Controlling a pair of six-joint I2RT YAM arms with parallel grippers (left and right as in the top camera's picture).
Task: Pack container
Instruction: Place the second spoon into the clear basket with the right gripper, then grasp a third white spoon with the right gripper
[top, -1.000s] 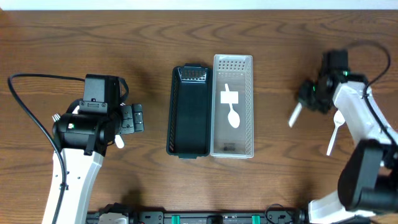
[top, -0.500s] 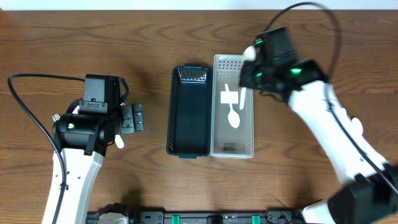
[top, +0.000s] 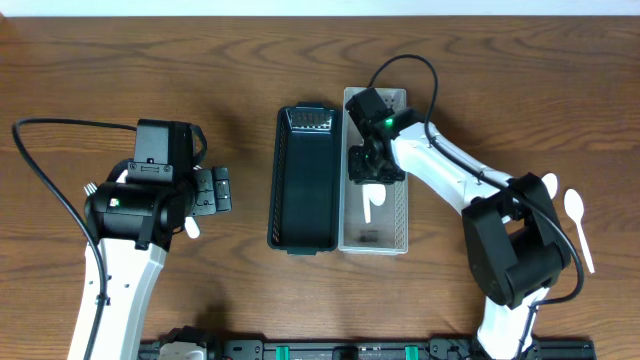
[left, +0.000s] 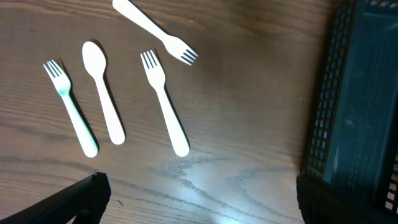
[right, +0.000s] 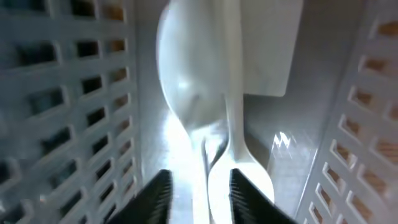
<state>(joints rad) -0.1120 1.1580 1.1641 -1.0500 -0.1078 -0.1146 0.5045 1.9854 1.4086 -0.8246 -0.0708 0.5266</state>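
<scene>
My right gripper (right: 202, 196) is down inside the white perforated container (top: 402, 205), at its middle stretch. The wrist view is pretty blurry. My two fingertips (right: 158, 193) sit a narrow gap apart, and something white runs between them. I honestly can't tell if I'm pinching it or just hanging over it. Right ahead of the tips is a white spoon (right: 186, 87) lying on the container floor. A second white handle (right: 234, 106) lies alongside it, touching or nearly so. A flat white card (right: 270, 56) lies under that handle, toward the far wall.

The black mesh basket (top: 305, 190) sits just beside the white container, long sides touching, with nothing in it that I can see.

My left gripper (left: 205, 202) hangs over the table (top: 120, 60) with its jaws spread wide, holding nothing. Below it lie three white forks (left: 165, 102) and a small spoon (left: 102, 90), all apart from each other, with the black basket off to the side.

Two more loose spoons lie on the wood on my right side, well apart from the containers.
</scene>
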